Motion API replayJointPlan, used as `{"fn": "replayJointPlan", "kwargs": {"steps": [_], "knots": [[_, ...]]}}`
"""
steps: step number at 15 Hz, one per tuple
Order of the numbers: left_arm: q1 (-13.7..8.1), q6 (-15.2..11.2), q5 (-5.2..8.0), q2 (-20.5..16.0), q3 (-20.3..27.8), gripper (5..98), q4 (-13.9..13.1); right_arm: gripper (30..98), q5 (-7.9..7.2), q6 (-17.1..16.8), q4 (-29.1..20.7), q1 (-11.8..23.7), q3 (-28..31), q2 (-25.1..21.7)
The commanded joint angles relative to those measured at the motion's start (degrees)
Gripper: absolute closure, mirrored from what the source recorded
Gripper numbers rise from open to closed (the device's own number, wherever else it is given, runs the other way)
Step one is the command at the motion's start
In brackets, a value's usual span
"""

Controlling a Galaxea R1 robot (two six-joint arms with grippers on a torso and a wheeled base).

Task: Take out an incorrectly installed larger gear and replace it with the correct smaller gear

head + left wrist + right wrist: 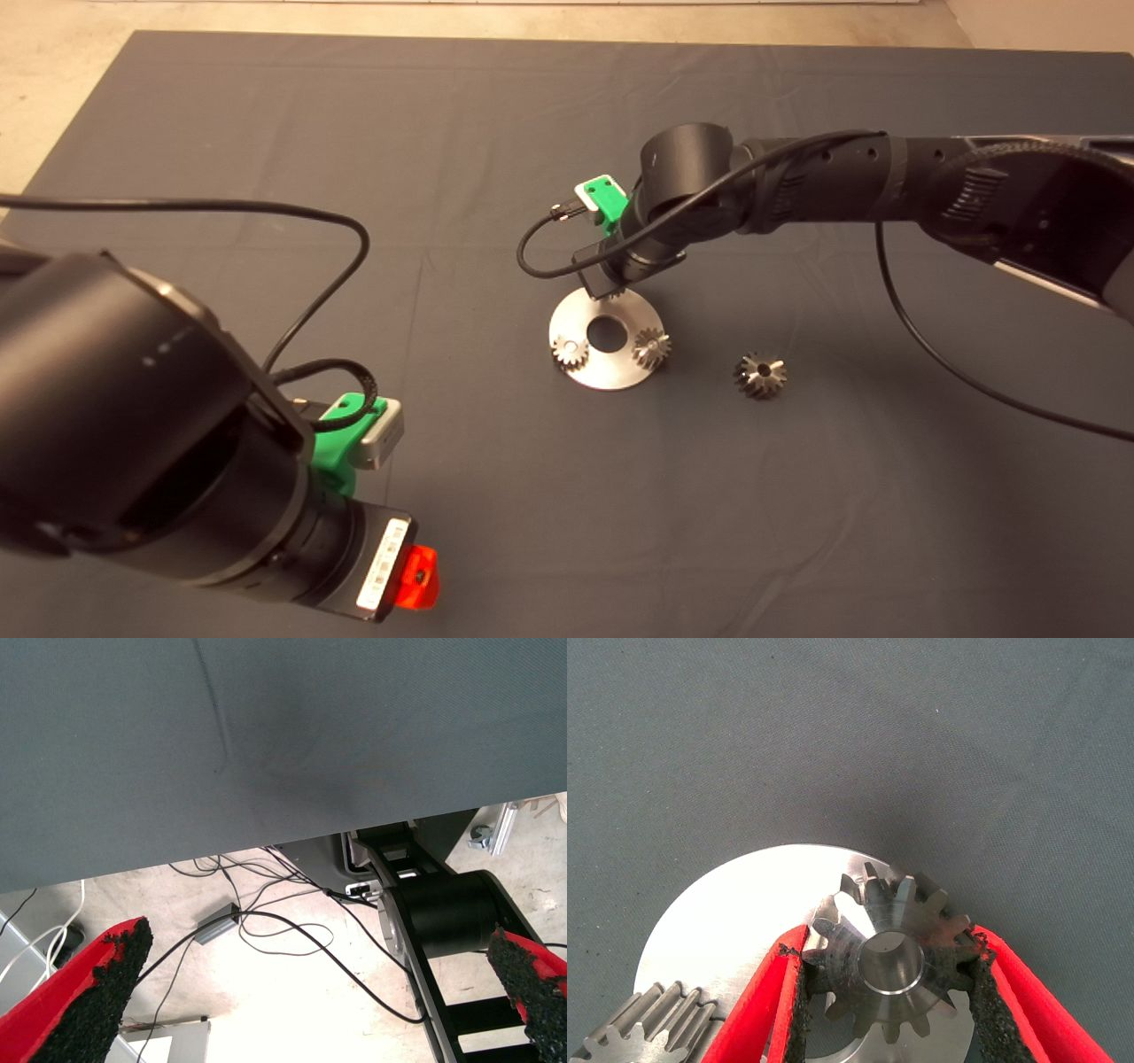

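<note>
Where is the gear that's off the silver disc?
In the head view, the larger gear lies alone on the mat, just right of the disc.

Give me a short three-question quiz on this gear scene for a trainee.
1. True or false: the right pincer grips a gear over the disc.
2. How many gears lie on the mat, off the disc? A none, B one, C three.
3. Fill in: the left pincer, idle at the near left, has its fingers ____.
Key: 1 true; 2 B, the larger gear; 3 open.
</note>
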State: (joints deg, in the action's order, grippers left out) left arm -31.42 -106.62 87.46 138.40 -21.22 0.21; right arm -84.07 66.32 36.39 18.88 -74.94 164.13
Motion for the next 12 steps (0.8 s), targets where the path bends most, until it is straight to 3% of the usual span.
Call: {"fn": "replayJointPlan", "kwargs": {"steps": [1,12], "knots": [[-0.4,-0.18,7.55,-0.1,0.76,5.4,-1.17,88.2,-0.48,0.3,1.05,0.1,0.5,-0.08],[-0.4,-0.17,7.55,-0.06,0.81,5.4,-1.17,88.2,-0.05,0.48,0.79,0.1,0.51,0.1]]}}
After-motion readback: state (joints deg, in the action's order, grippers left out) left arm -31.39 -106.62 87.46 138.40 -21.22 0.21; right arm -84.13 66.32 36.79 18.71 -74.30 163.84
